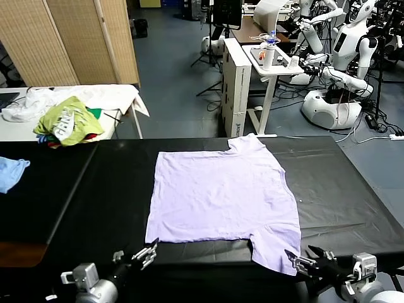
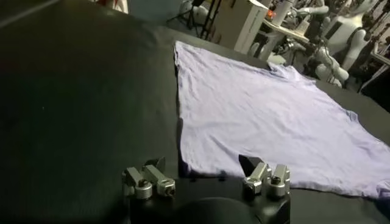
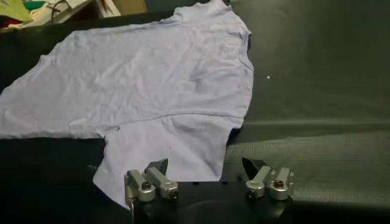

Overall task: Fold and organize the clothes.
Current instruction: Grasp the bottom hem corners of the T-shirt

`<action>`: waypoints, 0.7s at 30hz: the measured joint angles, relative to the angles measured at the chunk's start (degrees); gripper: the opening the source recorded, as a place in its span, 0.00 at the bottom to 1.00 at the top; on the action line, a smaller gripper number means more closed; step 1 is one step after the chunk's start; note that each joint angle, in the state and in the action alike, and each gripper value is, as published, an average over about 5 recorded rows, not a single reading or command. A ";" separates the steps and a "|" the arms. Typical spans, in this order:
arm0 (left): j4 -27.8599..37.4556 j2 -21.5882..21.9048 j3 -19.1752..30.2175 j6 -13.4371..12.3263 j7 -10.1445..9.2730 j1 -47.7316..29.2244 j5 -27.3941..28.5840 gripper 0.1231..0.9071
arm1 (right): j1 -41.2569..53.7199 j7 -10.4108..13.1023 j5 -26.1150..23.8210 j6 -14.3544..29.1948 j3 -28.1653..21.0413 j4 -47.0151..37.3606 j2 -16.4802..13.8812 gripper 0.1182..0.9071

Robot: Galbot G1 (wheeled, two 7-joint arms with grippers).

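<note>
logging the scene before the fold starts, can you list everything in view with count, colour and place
T-shirt: one, light lavender, spread flat on the table, near sleeve toward the right pincer
table: one, black covering, fills the foreground
blue cloth: one, light blue, far left edge of the table
clothes pile: one, green, white and mixed, on a white side table behind
folding screen: one, tan, back left
other robots: several, white, back right
left pincer: one, open, near the shirt's hem corner
right pincer: one, open, at the near sleeve
</note>
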 joint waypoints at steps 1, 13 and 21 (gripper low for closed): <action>0.08 -0.07 0.03 0.04 -0.03 -0.01 0.21 1.00 | -0.06 0.14 0.03 0.10 -0.01 0.04 0.00 0.26; 2.45 -1.53 0.82 -0.49 -1.13 -1.18 1.92 1.00 | -4.74 5.27 -0.23 -1.25 2.11 6.03 0.47 0.03; 3.51 -1.84 0.57 -1.25 -1.07 -1.07 2.18 0.72 | -7.67 6.65 -1.05 -2.10 2.42 10.54 1.91 0.03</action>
